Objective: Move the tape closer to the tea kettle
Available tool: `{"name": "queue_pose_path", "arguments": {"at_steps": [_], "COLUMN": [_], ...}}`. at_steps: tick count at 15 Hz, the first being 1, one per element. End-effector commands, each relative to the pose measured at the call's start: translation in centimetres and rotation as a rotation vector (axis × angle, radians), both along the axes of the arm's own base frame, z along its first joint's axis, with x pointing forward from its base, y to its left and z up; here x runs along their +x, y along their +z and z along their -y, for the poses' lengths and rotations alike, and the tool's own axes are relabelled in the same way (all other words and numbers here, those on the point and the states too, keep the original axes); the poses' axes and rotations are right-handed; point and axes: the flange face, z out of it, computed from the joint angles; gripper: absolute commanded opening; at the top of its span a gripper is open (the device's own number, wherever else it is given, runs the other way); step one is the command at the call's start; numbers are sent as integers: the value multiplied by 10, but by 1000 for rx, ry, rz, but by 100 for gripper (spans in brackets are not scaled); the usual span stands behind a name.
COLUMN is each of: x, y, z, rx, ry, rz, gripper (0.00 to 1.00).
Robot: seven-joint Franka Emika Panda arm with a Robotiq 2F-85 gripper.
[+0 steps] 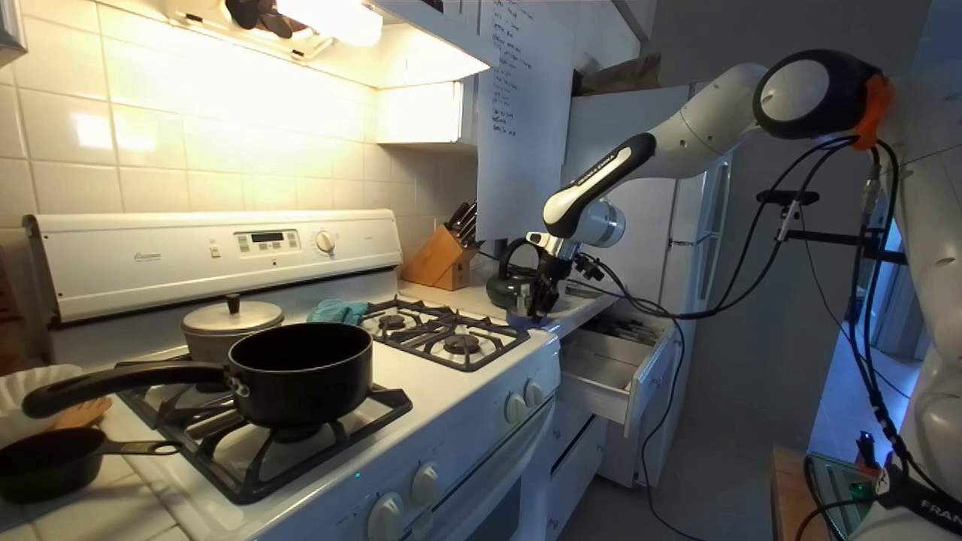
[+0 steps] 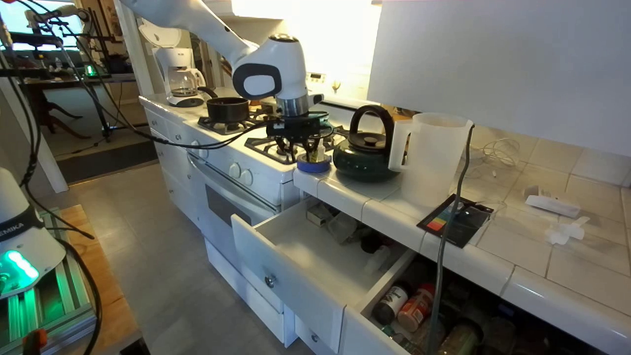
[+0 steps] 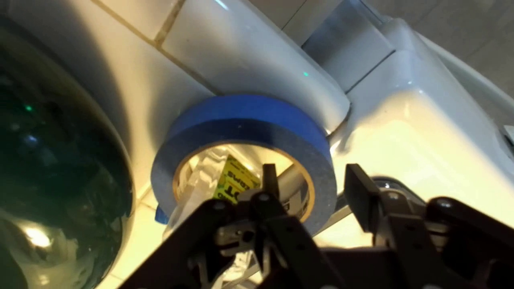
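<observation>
Wrist view: gripper [image 3: 311, 176] parted over the rim of the blue tape [image 3: 245, 107]

White tile covers the counter [image 2: 522, 261], its rounded edge running up to the gas stove [image 1: 421, 379]. A black pot [image 1: 301, 387] and a lidded metal pot [image 1: 233, 319] sit on the burners, beneath a lit hood lamp [image 1: 334, 19]. Under the counter a drawer [image 2: 296, 283] stands pulled out, above a grey floor [image 2: 133, 266]; farther back is a white coffee maker [image 2: 176, 58]. The dark green kettle [image 2: 366, 160], black handle arched over its top, stands on the tile between the tape and a frosted pitcher [image 2: 431, 167].

The tape lies flat at the counter's corner by the stove, just beside the kettle, a strip of tile showing between them. Both fingers [image 3: 360, 198] are apart with a fair gap: one tip appears over the ring's opening, the other outside it, the tape's wall between. Whether either touches it, I cannot tell. A clear bottle [image 3: 235, 178] with a yellow-green label shows in the ring's opening.
</observation>
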Motion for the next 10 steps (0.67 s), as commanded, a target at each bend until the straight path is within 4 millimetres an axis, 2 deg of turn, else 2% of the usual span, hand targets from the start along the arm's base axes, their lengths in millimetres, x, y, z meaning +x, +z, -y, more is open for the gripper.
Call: {"name": "queue_pose_path", "arguments": {"at_steps": [1, 4, 6, 10], "x": [2, -6, -16, -51], "y": [15, 29, 44, 80], "z": [5, 7, 8, 14], "rx": [-49, -24, -6, 97], "ry": [-26, -24, -26, -98], "rz": [29, 27, 42, -42], "gripper": [80, 98, 100, 100]}}
